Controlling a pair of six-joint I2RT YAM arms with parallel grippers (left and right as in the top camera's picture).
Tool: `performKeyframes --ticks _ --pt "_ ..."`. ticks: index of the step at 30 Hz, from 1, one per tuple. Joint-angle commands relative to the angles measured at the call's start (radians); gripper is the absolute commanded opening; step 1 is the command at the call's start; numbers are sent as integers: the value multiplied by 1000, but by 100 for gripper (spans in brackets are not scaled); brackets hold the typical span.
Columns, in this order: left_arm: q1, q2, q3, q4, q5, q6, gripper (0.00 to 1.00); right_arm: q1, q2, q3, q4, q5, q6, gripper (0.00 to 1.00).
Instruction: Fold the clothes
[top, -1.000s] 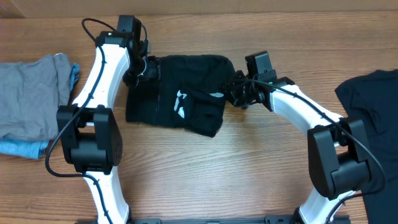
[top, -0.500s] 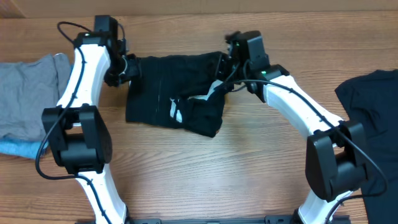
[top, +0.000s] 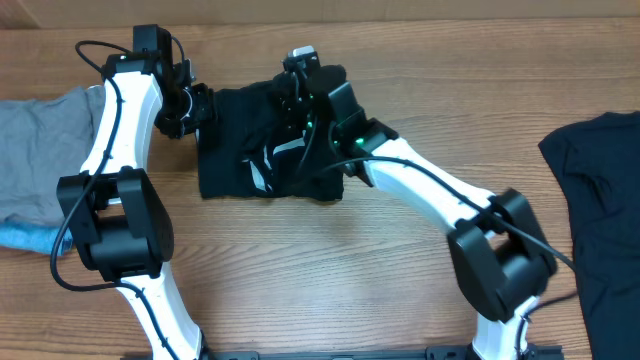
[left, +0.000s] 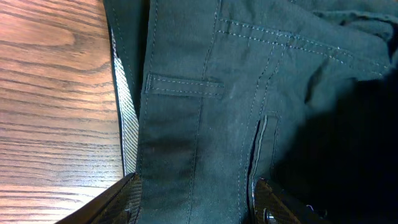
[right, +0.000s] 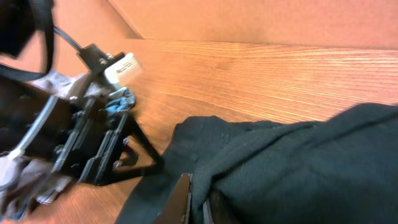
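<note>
We're judging garment (top: 225, 140) soft, limp, light. Right pincer (right: 196, 202) is clamping its folded edge; left pincer (left: 199, 190) is hanging open over waistband. Seams are offering best hold.

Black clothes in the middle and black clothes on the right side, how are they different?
The middle black garment is bunched into a folded bundle; the right black garment lies spread out and runs off the picture's edge. The middle one shows a white print; none shows on the right one. The right tool pinches the middle one; no tool is at the right one. Both are black cloth on the wooden table.
</note>
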Motion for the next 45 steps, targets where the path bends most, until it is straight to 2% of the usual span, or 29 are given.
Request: performKeyframes --ticks 1,6,7,8,9,10,14,15,18,20,22,24,25,27,29,33,34,35,40,41,45 --pt "12 -16 24 -2 27 5 61 42 75 28 82 7 -8 4" --pt "32 -16 24 0 27 5 62 93 109 28 117 -3 -8 4" --pt "33 -16 24 -1 27 5 62 102 109 28 138 -3 -7 34" --pt "33 -16 24 0 28 5 63 110 109 28 158 -6 -4 69" --pt "32 -16 24 3 36 5 64 117 109 32 174 -31 -4 95" --pt "33 -16 26 7 40 5 65 119 109 45 178 -69 -4 100" --pt "32 -16 98 -10 135 33 69 119 108 184 104 -216 -4 100" --pt "32 -16 117 -12 174 45 73 119 103 240 52 -233 -5 100" --pt "28 -10 117 -9 221 58 96 78 43 467 -352 -156 -34 100" --pt "24 -6 112 -12 222 75 100 37 9 544 -590 -79 -34 100" --pt "3 -6 93 -25 232 113 100 -76 -51 577 -896 2 -34 100" --pt "-39 -6 76 -14 266 145 93 -183 -74 577 -1056 1 -33 100" --pt "-72 -6 75 -7 266 148 87 -240 -75 577 -1128 1 -33 100" --pt "-163 -6 75 35 243 146 65 -358 -71 575 -1251 2 -34 100" --pt "-243 -6 75 64 120 100 62 -435 -71 575 -1311 2 -34 100" --pt "-421 -6 75 127 -166 68 71 -543 -71 575 -1377 115 -34 100" --pt "-474 -6 75 147 -313 69 74 -571 -71 575 -1384 117 -34 100" --pt "-504 -5 75 160 -399 69 75 -581 -71 575 -1384 117 -34 100" --pt "-545 6 74 180 -521 119 71 -587 -71 575 -1384 116 -34 100" --pt "-544 16 72 172 -521 157 66 -587 -71 575 -1384 116 -34 100" --pt "-547 78 66 142 -519 320 67 -587 -71 575 -1384 116 -34 100"
